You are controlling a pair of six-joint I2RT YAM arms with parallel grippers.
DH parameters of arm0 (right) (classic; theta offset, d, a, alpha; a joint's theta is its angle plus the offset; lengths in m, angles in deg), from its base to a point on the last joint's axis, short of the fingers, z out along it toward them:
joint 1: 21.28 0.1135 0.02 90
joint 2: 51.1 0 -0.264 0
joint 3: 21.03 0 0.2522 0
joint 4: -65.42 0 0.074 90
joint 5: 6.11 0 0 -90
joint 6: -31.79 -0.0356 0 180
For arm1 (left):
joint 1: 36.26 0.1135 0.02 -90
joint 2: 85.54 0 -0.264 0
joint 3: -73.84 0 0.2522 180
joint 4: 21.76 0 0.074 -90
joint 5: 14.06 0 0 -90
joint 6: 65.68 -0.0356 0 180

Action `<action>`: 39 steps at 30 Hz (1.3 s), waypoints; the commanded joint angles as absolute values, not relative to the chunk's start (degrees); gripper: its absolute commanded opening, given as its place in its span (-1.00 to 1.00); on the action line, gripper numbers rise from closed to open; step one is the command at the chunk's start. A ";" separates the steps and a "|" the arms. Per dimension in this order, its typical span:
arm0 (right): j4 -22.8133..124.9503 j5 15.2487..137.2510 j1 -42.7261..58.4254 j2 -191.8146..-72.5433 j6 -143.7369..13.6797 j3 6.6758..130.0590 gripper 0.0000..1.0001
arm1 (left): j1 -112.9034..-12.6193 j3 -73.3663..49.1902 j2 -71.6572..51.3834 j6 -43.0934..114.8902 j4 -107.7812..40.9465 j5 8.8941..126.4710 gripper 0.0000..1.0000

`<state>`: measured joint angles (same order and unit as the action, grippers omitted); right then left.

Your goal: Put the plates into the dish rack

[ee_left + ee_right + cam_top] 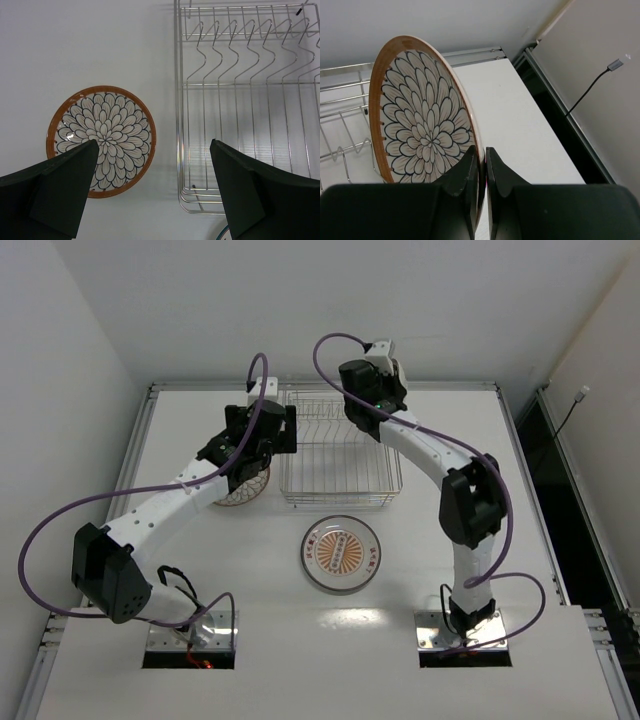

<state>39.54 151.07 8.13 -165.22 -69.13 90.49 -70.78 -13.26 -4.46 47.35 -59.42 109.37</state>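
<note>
The silver wire dish rack [340, 450] stands at the back middle of the table and holds no plate; it also shows in the left wrist view [240, 100]. A plate with an orange medallion centre [341, 553] lies flat in front of the rack. A brown-rimmed petal-pattern plate [101, 140] lies flat left of the rack, partly under my left arm [243, 492]. My left gripper [155, 200] is open and empty, above the gap between that plate and the rack. My right gripper [482, 160] is shut on the rim of another petal-pattern plate [422, 125], held on edge above the rack's back right corner [345, 115].
The white table ends at an aluminium rail at the back [440, 386] and on the right [525, 470], with a dark gap beyond [555, 115]. A black cable with a plug [592, 87] hangs on the right wall. White walls enclose the table.
</note>
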 commanded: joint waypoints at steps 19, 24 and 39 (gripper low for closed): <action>62.30 155.07 16.33 -171.41 -48.90 89.76 -0.96 | -71.15 -13.22 -6.18 48.05 -57.58 108.99 0.87; 60.28 157.19 17.57 -173.79 -50.13 91.35 -0.66 | -71.15 -13.22 -6.18 48.05 -58.11 108.99 0.87; 47.99 160.27 18.79 -166.51 -57.86 94.42 0.43 | -71.15 -13.75 -6.18 48.05 -58.11 108.99 0.87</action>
<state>51.11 158.02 17.55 -173.88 -54.07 91.87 -70.78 -13.24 -4.46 47.56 -59.55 109.35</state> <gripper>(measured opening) 0.709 0.933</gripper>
